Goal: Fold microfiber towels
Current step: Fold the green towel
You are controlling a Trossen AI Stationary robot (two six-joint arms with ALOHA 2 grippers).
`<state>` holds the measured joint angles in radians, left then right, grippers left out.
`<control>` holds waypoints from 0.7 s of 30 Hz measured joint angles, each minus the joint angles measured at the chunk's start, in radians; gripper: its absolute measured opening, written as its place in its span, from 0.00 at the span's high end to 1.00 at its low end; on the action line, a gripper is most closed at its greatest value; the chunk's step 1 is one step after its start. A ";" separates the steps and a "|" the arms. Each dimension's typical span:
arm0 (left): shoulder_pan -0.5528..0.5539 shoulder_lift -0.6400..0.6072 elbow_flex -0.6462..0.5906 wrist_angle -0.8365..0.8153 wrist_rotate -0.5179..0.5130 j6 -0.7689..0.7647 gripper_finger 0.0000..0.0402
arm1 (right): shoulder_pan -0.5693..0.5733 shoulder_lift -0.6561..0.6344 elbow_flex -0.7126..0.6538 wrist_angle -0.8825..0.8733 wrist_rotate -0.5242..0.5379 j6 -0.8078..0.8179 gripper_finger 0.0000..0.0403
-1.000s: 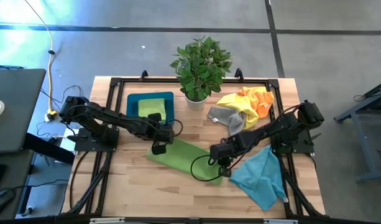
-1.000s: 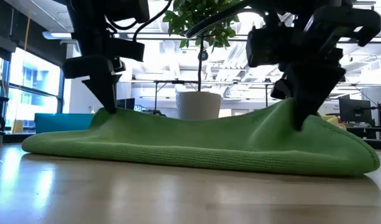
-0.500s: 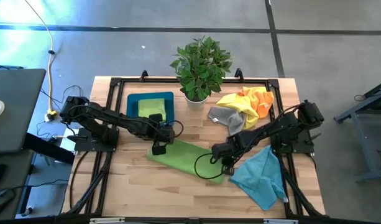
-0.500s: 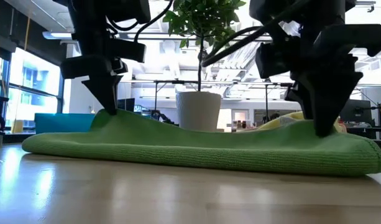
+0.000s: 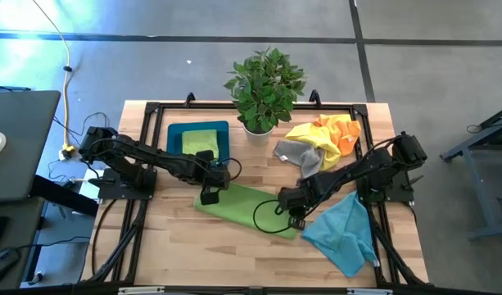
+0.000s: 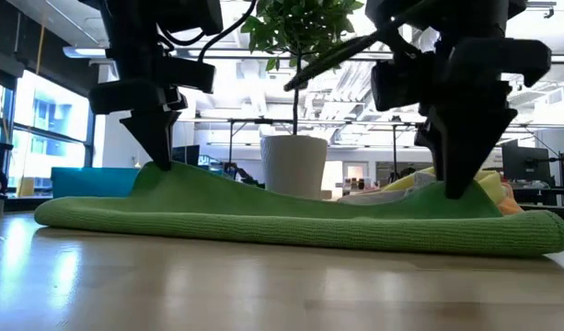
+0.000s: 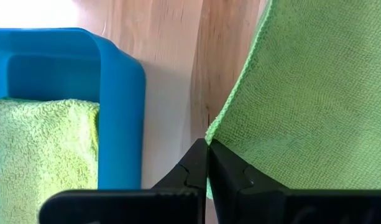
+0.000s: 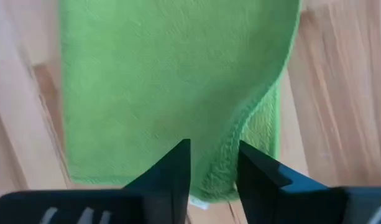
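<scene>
A lime green microfiber towel [image 5: 242, 211] lies folded in a long strip across the middle of the table. My left gripper [image 5: 210, 197] is shut on the towel's left end. My right gripper [image 8: 214, 155] stands open over the right end, its two fingers on either side of the upper layer's curved edge [image 8: 252, 112]. In the low view the right end [image 6: 502, 230] lies flat on the wood. My left gripper pinches the towel's edge at its left end [image 7: 210, 134] between its two fingertips, coming steeply from above. That end is drawn up into a small peak [image 6: 162, 173]; the rest lies on the table. Whether my right gripper's open fingers touch the towel I cannot tell.
A blue tray [image 5: 175, 135] at the far left holds a folded lime towel [image 5: 200, 141]. A potted plant [image 5: 263, 86] stands at the far middle. Yellow, orange and grey towels [image 5: 320, 139] are heaped at the far right. A teal-blue towel [image 5: 345, 233] lies at the near right.
My right gripper has opened and let go of the green towel's right end. That end, which stood raised in a peak, has dropped flat onto the table. The left end has stayed pinched and raised.
</scene>
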<state>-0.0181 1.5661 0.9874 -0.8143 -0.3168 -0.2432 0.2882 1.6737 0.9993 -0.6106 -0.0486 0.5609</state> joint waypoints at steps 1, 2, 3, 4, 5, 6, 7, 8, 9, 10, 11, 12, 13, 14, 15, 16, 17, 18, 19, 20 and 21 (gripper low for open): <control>0.000 0.000 0.000 0.000 0.000 0.000 1.00 | 0.000 0.000 0.000 0.000 0.002 0.009 0.70; 0.000 0.000 0.000 0.000 0.000 0.000 1.00 | 0.000 0.000 0.000 -0.007 0.006 0.017 0.69; 0.000 0.000 0.000 0.000 0.000 0.000 1.00 | 0.000 0.000 0.000 -0.020 0.011 0.023 0.67; 0.000 0.000 0.000 0.000 0.000 -0.007 1.00 | 0.000 0.000 0.000 -0.038 0.012 0.036 0.66; 0.000 0.000 0.000 0.000 0.000 -0.018 1.00 | 0.000 0.000 0.000 -0.058 0.012 0.048 0.65; 0.000 0.000 0.000 -0.002 -0.001 -0.032 0.99 | 0.000 -0.001 0.000 -0.077 0.013 0.061 0.64; 0.000 0.000 0.000 -0.005 -0.001 -0.040 0.98 | 0.000 -0.003 0.000 -0.092 0.013 0.070 0.63; 0.000 0.000 0.000 -0.012 -0.005 -0.042 0.97 | 0.000 -0.007 0.000 -0.104 0.013 0.077 0.63; 0.000 0.000 0.000 -0.022 -0.009 -0.041 0.95 | 0.000 -0.014 0.000 -0.119 0.015 0.088 0.62; 0.000 0.000 0.000 -0.035 -0.012 -0.033 0.93 | 0.000 -0.023 0.000 -0.126 0.019 0.094 0.62; 0.000 0.000 0.000 -0.049 -0.013 -0.025 0.90 | 0.000 -0.032 0.000 -0.125 0.025 0.099 0.62; 0.003 0.000 0.001 -0.068 -0.013 -0.018 0.88 | 0.000 -0.043 0.000 -0.126 0.038 0.108 0.62; 0.006 0.000 0.002 -0.090 -0.012 -0.018 0.85 | 0.000 -0.058 0.000 -0.124 0.057 0.116 0.62; 0.010 0.000 0.003 -0.105 -0.012 -0.020 0.82 | 0.000 -0.077 0.000 -0.123 0.078 0.124 0.62; 0.014 0.000 0.004 -0.119 -0.011 -0.031 0.80 | 0.000 -0.093 0.000 -0.121 0.100 0.140 0.62; 0.016 -0.001 0.004 -0.135 -0.011 -0.052 0.77 | 0.000 -0.111 0.001 -0.119 0.122 0.159 0.62; 0.019 -0.001 0.004 -0.143 -0.003 -0.079 0.75 | 0.002 -0.127 0.001 -0.121 0.140 0.185 0.62; 0.020 -0.001 0.004 -0.143 0.020 -0.105 0.72 | 0.002 -0.139 0.001 -0.117 0.151 0.217 0.62; 0.020 -0.001 0.004 -0.142 0.057 -0.130 0.71 | 0.003 -0.148 0.001 -0.111 0.154 0.255 0.62; 0.020 -0.001 0.004 -0.139 0.111 -0.143 0.69 | 0.002 -0.151 0.001 -0.106 0.155 0.303 0.62; 0.015 -0.001 0.004 -0.129 0.162 -0.141 0.68 | 0.003 -0.150 0.001 -0.095 0.155 0.357 0.62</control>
<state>-0.0034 1.5654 0.9916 -0.9437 -0.1553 -0.3840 0.2912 1.5235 1.0000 -0.7057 0.1062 0.9179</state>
